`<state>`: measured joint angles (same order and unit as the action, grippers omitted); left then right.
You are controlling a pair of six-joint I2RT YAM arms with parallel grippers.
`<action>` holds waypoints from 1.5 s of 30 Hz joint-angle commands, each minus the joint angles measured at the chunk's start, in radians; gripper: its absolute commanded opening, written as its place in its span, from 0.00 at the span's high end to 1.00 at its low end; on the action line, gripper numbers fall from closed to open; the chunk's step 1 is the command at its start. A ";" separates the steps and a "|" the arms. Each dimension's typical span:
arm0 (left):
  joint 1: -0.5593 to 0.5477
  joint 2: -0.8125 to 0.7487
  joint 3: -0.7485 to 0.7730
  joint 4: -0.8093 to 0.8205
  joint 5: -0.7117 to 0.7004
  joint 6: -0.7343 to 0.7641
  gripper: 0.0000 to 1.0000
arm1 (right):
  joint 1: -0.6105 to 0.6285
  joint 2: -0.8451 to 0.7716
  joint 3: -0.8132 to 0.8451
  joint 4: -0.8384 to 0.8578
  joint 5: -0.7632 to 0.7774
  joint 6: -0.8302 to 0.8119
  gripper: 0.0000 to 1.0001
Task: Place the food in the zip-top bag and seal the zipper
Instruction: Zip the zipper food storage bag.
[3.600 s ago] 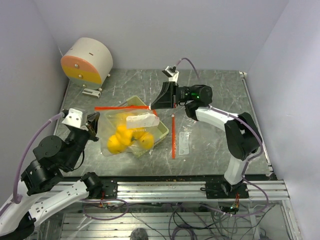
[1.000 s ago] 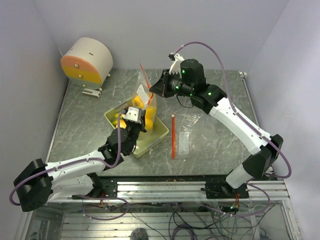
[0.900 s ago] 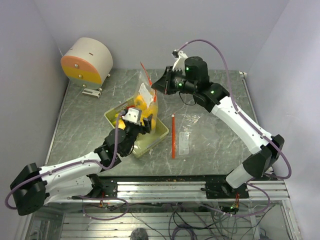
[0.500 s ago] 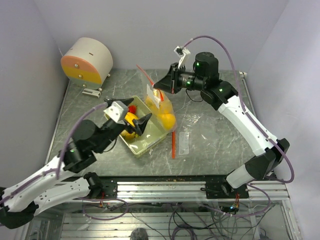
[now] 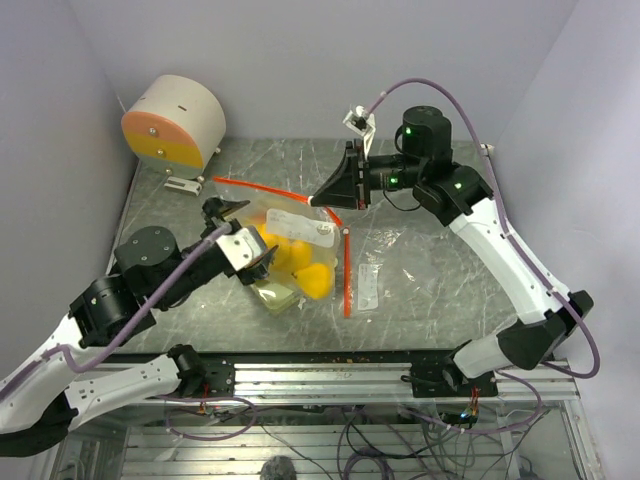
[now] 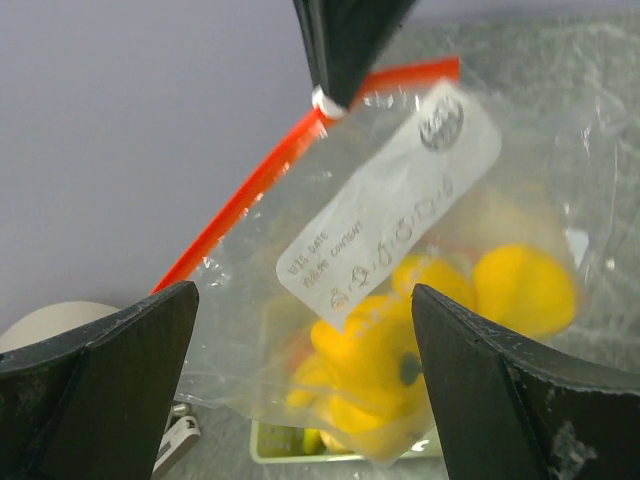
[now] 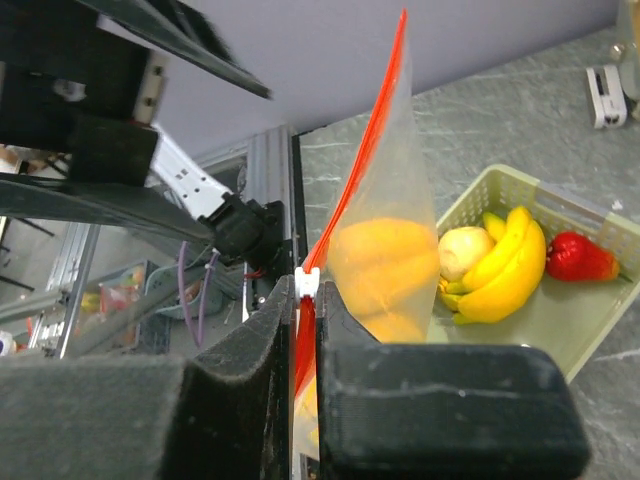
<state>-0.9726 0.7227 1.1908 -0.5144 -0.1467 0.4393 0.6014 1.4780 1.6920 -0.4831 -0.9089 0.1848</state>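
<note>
Food shows as yellow lumps inside the bag, gathered in its low end toward 6 o'clock. At least three pieces are visible through the clear plastic from above. The bag carries a white label and hangs slack from its zipper, a red line running from 10 o'clock to 3 o'clock across the bag's top. The right claw is clenched on the zipper's 3 o'clock end, at a small white slider, both pads pressed flat against the strip.

The bag's low end droops over a pale green tray lying just toward 9 o'clock of the counter's middle. In the right wrist view a banana, a pale round piece and a red piece lie in the tray, past the bag's edge and outside it.

The left claw is released, fingers spread wide and holding nothing, at 9 o'clock of the bag and facing its label side. Whether a finger brushes the plastic I cannot tell.

At 3 o'clock of the tray a red stick lies on the counter, a small clear piece just beside it. A white-and-orange drum stands at the counter's 10 o'clock corner.
</note>
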 commanded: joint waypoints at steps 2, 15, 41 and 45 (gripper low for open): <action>-0.004 0.009 0.021 -0.096 0.078 0.139 0.01 | -0.004 -0.057 -0.023 0.012 -0.109 -0.070 1.00; -0.003 0.089 0.089 -0.036 0.167 0.242 0.00 | -0.003 -0.074 -0.089 0.014 -0.148 -0.130 1.00; -0.002 0.256 0.119 -0.087 0.151 0.130 0.93 | -0.005 -0.116 -0.169 -0.004 -0.117 -0.271 1.00; -0.002 0.215 0.122 -0.104 0.113 0.117 0.93 | -0.018 -0.100 -0.164 -0.025 -0.072 -0.313 1.00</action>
<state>-0.9722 0.9947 1.2709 -0.5838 0.0338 0.5858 0.6037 1.3724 1.5257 -0.4927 -1.0466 -0.0555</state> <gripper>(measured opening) 0.083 0.048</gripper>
